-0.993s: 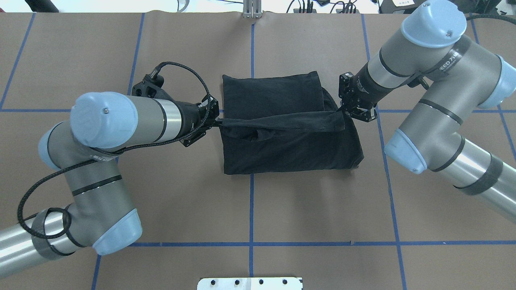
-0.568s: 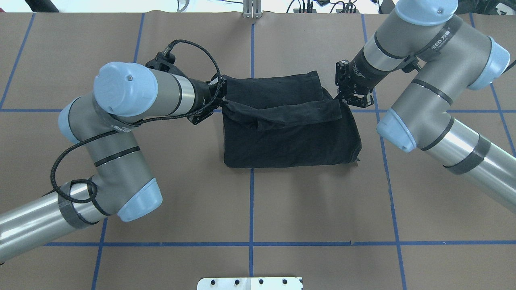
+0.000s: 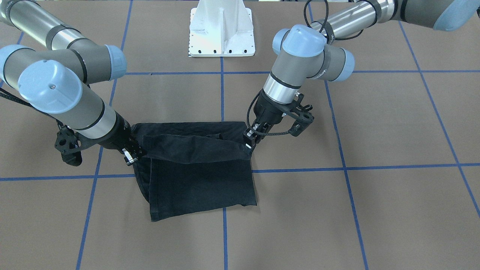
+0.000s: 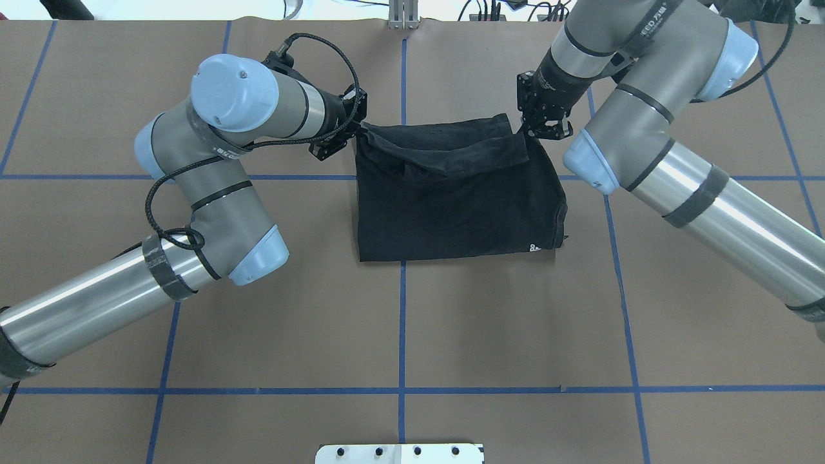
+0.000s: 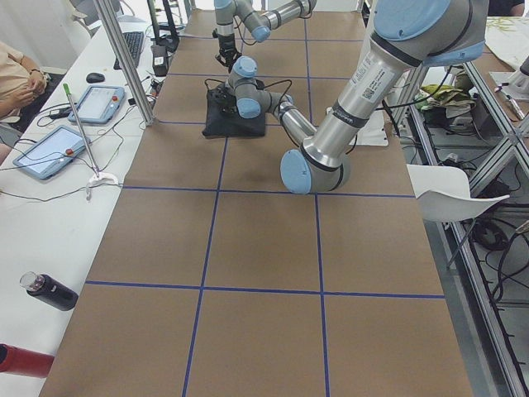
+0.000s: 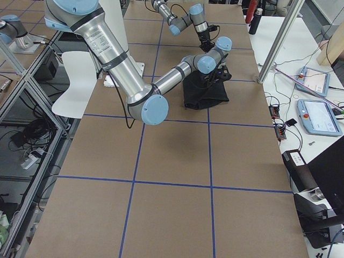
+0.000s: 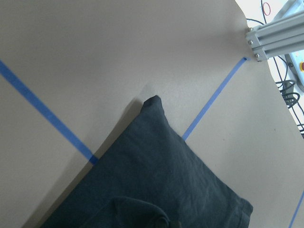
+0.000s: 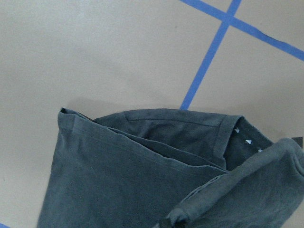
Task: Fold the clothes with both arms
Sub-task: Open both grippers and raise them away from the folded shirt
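The black T-shirt lies folded into a rough rectangle at mid-table, plain side up, with a small white mark at its near right corner. A raised band of cloth spans its far edge. My left gripper is shut on the left end of that band. My right gripper is shut on the right end. In the front-facing view the T-shirt hangs between the left gripper and the right gripper. Both wrist views show cloth and brown table; no fingers show there.
Blue tape lines grid the brown table. The white pedestal stands at the robot's side. An aluminium post and cables sit at the far edge. Tablets and a person's arm are beside the table.
Both grippers have carried the held edge of the T-shirt away from the robot, toward the far edge. The fold has rolled over and the lifted band now lies along the far side.
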Tool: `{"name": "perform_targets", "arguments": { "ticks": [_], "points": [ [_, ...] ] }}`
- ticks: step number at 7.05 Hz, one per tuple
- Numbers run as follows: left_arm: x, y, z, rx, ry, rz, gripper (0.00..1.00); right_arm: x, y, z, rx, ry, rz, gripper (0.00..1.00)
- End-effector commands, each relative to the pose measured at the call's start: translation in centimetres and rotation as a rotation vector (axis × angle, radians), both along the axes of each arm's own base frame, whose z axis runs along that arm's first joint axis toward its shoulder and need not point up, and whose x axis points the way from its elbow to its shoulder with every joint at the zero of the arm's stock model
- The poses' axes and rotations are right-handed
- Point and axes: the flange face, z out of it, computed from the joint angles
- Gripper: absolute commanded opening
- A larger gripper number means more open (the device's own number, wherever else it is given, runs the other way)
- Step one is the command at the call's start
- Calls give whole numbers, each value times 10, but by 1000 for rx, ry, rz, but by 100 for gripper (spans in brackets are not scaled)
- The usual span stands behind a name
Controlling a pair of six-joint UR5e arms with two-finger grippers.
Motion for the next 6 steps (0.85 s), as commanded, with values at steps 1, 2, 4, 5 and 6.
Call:
{"name": "perform_targets", "arguments": {
  "ticks": [1, 2, 4, 5, 6],
  "points": [
    [-8, -65, 38, 80, -89, -18, 98, -25, -73, 9, 94, -1, -24, 100],
    [-31, -89, 50, 116, -113, -40, 100, 2, -96, -1, 104, 5, 6, 100],
    [-38, -100, 41, 143, -123, -46, 100, 14, -103, 11, 139, 19, -17, 100],
    [-38, -99, 37, 145, -118, -45, 100, 14, -96, 8, 153, 9, -17, 100],
    [-40, -98, 34, 151, -116, -31, 100, -9, -56, 1, 205, -7, -45, 100]
  ]
}}
